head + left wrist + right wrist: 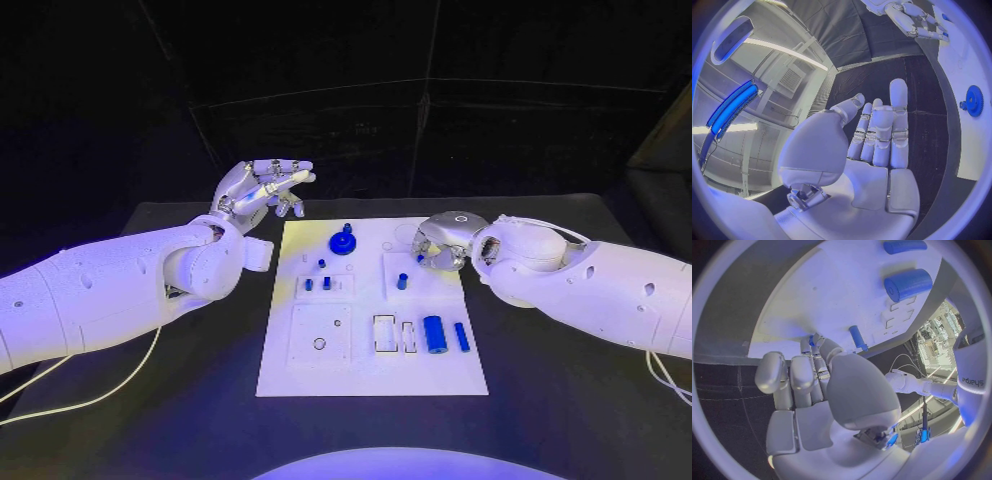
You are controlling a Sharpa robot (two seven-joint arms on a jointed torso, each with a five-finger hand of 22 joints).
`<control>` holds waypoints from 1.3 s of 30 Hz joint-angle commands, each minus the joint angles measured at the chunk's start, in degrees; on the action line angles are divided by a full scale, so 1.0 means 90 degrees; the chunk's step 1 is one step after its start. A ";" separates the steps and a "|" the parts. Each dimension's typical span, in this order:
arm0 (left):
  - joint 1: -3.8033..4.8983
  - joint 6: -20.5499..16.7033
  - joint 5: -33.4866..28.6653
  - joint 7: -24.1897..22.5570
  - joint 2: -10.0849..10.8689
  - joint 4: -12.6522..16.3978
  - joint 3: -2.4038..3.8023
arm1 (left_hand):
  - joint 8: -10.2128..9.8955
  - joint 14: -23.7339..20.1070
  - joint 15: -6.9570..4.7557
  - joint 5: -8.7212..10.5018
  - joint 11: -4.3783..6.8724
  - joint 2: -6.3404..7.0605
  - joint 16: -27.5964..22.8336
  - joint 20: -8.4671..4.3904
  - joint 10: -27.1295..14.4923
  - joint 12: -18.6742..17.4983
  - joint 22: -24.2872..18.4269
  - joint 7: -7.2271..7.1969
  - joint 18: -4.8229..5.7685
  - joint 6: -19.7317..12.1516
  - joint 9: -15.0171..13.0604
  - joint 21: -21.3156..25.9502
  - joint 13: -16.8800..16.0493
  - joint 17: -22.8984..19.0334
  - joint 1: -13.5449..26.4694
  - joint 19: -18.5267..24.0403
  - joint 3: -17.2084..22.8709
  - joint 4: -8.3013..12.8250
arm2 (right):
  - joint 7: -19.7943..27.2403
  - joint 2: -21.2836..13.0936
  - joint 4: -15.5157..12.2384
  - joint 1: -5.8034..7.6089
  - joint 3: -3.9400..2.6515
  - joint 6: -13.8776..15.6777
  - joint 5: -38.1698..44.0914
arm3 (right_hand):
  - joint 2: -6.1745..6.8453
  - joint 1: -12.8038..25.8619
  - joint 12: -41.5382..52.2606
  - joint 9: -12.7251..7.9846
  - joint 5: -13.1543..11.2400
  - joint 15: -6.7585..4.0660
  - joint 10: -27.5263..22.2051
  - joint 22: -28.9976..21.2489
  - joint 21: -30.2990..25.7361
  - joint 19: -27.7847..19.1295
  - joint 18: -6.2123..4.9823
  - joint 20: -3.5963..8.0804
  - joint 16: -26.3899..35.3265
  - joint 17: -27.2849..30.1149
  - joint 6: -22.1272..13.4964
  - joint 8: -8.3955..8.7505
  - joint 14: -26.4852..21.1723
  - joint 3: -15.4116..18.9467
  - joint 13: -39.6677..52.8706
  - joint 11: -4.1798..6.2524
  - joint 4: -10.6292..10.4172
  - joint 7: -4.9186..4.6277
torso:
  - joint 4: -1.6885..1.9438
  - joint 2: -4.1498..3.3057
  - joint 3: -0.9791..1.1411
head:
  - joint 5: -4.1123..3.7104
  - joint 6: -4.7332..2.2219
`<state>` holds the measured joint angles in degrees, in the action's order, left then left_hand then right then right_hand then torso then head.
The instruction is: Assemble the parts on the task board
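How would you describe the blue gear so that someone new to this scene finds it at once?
Start at the white board in the middle of the black table. Go to its far edge, near the left robot hand. The gear stands there: round and toothed with a small knob on top, unlike the blue cylinders at the near right.

You see the white rectangular task board point(372, 375) mid-table, blue gear point(342, 242) at its far edge, two blue cylinders point(434, 333) near right.
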<state>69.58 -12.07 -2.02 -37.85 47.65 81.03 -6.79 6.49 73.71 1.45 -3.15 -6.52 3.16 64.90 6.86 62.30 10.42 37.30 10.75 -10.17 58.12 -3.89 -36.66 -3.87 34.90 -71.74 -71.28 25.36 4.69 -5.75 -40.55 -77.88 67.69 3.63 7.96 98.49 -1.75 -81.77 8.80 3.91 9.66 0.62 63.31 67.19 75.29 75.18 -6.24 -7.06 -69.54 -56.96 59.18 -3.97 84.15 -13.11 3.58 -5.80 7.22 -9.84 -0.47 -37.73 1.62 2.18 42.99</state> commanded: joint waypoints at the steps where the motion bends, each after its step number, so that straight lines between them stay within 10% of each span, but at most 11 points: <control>1: 0.0008 0.0148 -0.0054 0.0005 -0.0002 -0.0003 0.0005 | 0.0014 -0.0051 -0.0008 -0.0038 -0.0008 -0.0005 -0.0050 0.0009 -0.0060 0.0045 -0.0018 0.0004 -0.0034 -0.0049 0.0005 0.0036 -0.0001 -0.0026 0.0067 0.0056 -0.0040 -0.0003 | 0.0040 0.0024 0.0033 0.0011 -0.0003 -0.0316 -0.0075 | 0.0026 0.0115 -0.0050 0.0008 -0.0047 0.0010 0.0113 0.0036 0.0051 0.0044 0.0104 0.0020 -0.0034 -0.0005 0.0090 -0.0014 0.0053 -0.0153 0.0003 0.0009 0.0002 0.0006 | 0.0003 0.0001 -0.0003 | -0.0005 0.0018; 14: 0.0009 0.0349 -0.0047 0.0191 -0.0006 -0.0010 0.0002 | 0.0038 -0.0103 -0.0012 -0.0086 -0.0019 -0.0137 -0.0086 -0.0004 -0.0136 0.0071 -0.0059 0.0024 -0.0035 -0.0102 0.0003 0.0085 0.0004 -0.0123 -0.0164 0.0051 0.0170 0.0151 | -0.0059 0.0085 0.0124 0.0004 -0.0003 -0.0381 -0.0083 | 0.0115 0.0317 -0.0249 0.0001 -0.0148 -0.0013 0.0316 0.0085 0.0093 0.0051 0.0111 0.0049 -0.0076 0.0017 0.0248 0.0017 0.0042 -0.0962 0.0006 0.0034 0.0052 0.0030 | 0.0004 0.0004 -0.0002 | 0.0000 0.0050; 39: 0.0010 0.0377 -0.0046 0.0319 0.0024 -0.0101 -0.0001 | 0.0039 -0.0155 0.0006 -0.0084 -0.0042 -0.0112 -0.0128 0.0006 -0.0191 0.0079 -0.0079 0.0049 -0.0028 -0.0154 0.0006 0.0113 0.0007 -0.0219 -0.0133 0.0063 0.0184 0.0165 | 0.0017 -0.0540 -0.0755 0.0004 -0.0032 0.1275 -0.0293 | 0.0298 0.0399 -0.0361 0.0008 -0.0272 -0.0034 0.0517 0.0300 0.0253 0.0160 0.0153 0.0076 -0.0168 -0.0037 0.0403 0.0019 0.0056 -0.1786 0.0011 0.0058 0.0180 0.0040 | 0.0003 0.0014 -0.0006 | -0.0001 0.0043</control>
<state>69.58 -9.40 -2.18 -35.06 47.84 80.17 -6.85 6.48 72.57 1.55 -3.76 -6.97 1.87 64.07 7.05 60.90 10.87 36.64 11.25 -10.14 57.21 -3.90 -35.95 -3.87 32.97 -73.03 -71.08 26.65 6.10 -5.87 -45.24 -84.03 67.58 3.43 15.66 96.89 0.38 -77.99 5.76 3.95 7.32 0.61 67.68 69.84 77.20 76.29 -5.30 -6.34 -70.88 -57.24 62.36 -3.91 84.15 -28.81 3.67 -5.32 8.76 -9.37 -0.50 -37.57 1.59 2.24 43.44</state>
